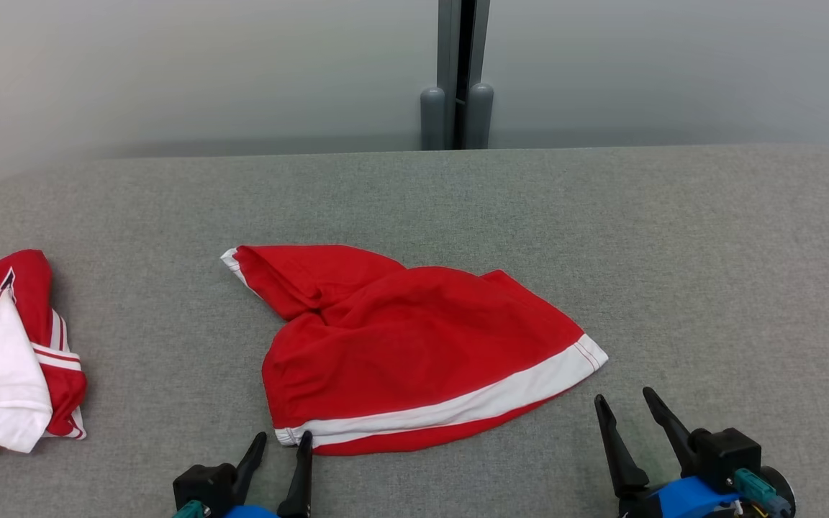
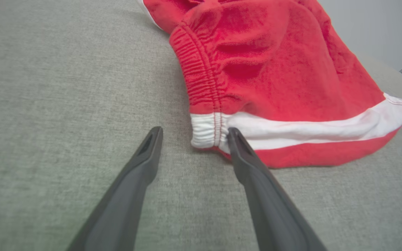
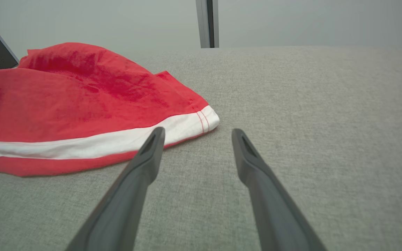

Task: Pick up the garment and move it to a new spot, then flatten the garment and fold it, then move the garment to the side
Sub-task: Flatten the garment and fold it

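Nothing readable is showing in any view: no text, label, brand, number or sign. The red garment (image 1: pixel 414 345) is showing only plain red cloth with a white band and red stitching. The folded red-and-white garment (image 1: pixel 4 360) at the left is showing stripes and a small dark patch at its upper edge, too small to read.
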Controlling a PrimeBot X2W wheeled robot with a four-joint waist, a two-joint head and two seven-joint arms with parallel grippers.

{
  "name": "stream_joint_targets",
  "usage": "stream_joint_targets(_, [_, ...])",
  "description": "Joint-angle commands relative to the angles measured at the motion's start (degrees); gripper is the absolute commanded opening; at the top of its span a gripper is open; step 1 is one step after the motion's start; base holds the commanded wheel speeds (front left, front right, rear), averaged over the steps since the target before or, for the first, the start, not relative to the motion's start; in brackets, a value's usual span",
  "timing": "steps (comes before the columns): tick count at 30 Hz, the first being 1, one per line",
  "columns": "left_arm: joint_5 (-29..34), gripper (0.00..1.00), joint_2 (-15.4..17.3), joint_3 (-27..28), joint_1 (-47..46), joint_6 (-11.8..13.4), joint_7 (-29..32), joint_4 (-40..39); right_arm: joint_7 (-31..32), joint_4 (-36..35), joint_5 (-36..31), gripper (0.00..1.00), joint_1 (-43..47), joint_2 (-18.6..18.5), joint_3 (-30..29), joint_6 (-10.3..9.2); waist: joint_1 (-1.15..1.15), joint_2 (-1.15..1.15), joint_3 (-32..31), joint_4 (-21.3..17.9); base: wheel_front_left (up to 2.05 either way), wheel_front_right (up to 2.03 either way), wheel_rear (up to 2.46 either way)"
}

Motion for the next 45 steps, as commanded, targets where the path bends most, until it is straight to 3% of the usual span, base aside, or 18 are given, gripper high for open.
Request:
stream_joint_targets(1, [-0.9, 1.00, 0.5, -0.9, -1.1, -0.1, -0.2, -0.1, 0.0, -0.2, -0.4, 1.00, -1.0, -0.1, -0.1, 0.00, -0.01, 0.00, 0.4, 0.1, 0.00, 0.00, 0.00])
stream_joint_targets(9, [-3.3, 1.00, 1.5, -4.0, -2.5, -0.1, -0.2, -1.6, 0.0, -0.2, -0.2, 1.00, -2.0, -0.1, 0.7, 0.00, -0.01, 0.00, 1.5, 0.3, 0.00, 0.00, 0.00])
stream_joint_targets(10, [-3.5, 0.87, 1.6, -4.1, -2.6, -0.1, -0.2, -1.7, 0.0, -0.1, -0.2, 1.00, -2.1, -0.1, 0.7, 0.00, -0.01, 0.00, 1.5, 0.3, 0.00, 0.00, 0.00])
stream_joint_targets(11, [-3.5, 0.56, 1.7, -4.2, -2.7, -0.1, -0.2, -1.8, 0.0, -0.1, -0.2, 1.00, -2.2, -0.1, 0.8, 0.00, -0.01, 0.00, 1.6, 0.3, 0.00, 0.00, 0.00])
stream_joint_targets(13, [-3.9, 0.30, 1.8, -4.7, -2.8, -0.1, -0.2, -1.9, 0.0, 0.0, -0.1, 1.00, -2.3, -0.1, 0.7, 0.00, -0.01, 0.00, 1.7, 0.4, 0.00, 0.00, 0.00])
stream_joint_targets(14, [-4.1, 0.04, 1.9, -5.0, -2.8, -0.1, -0.2, -2.0, 0.0, 0.0, -0.1, 1.00, -2.3, -0.1, 0.8, 0.00, -0.01, 0.00, 1.7, 0.5, 0.00, 0.00, 0.00])
stream_joint_targets(15, [-4.4, 0.00, 2.0, -5.3, -2.7, -0.1, -0.2, -2.1, 0.0, 0.1, 0.0, 1.00, -2.3, -0.1, 0.7, 0.00, -0.01, 0.00, 1.7, 0.6, 0.00, 0.00, 0.00])
stream_joint_targets(26, [-5.1, 0.00, 3.1, -7.7, -1.6, -0.1, -0.2, -4.1, 0.0, 2.4, 1.9, 1.00, -4.8, -0.1, -3.4, 0.00, -0.01, 0.00, 1.5, 3.3, 0.00, 0.00, 0.00])
stream_joint_targets(36, [-5.0, 0.00, 3.6, -9.6, -3.1, -0.1, -0.2, -4.5, 0.0, 14.4, 4.6, 1.00, -11.6, -0.1, -4.1, 0.00, -0.01, 0.00, 2.8, 5.0, 0.00, 0.00, 0.00])
stream_joint_targets(42, [-5.2, 0.00, 3.8, -10.0, -3.4, -0.1, -0.2, -4.7, 0.0, 16.8, 5.5, 1.00, -13.9, -0.1, -2.7, 0.00, -0.01, 0.00, 3.3, 5.2, 0.00, 0.00, 0.00])
stream_joint_targets(43, [-5.3, 0.00, 3.9, -10.1, -3.5, -0.1, -0.2, -4.7, 0.0, 17.0, 5.5, 0.91, -14.3, -0.1, -2.4, 0.00, -0.01, 0.00, 3.3, 5.3, 0.00, 0.00, 0.00])
stream_joint_targets(44, [-5.3, 0.00, 4.0, -10.2, -3.6, -0.1, -0.2, -4.7, 0.0, 17.2, 5.6, 0.91, -14.4, -0.1, -2.1, 0.00, -0.01, 0.00, 3.3, 5.3, 0.00, 0.00, 0.00])
stream_joint_targets(45, [-5.3, 0.00, 4.1, -10.3, -3.6, -0.1, -0.2, -4.7, 0.0, 17.5, 5.7, 0.20, -14.5, -0.1, -1.8, 0.00, -0.01, 0.00, 3.3, 5.4, 0.00, 0.00, 0.00])
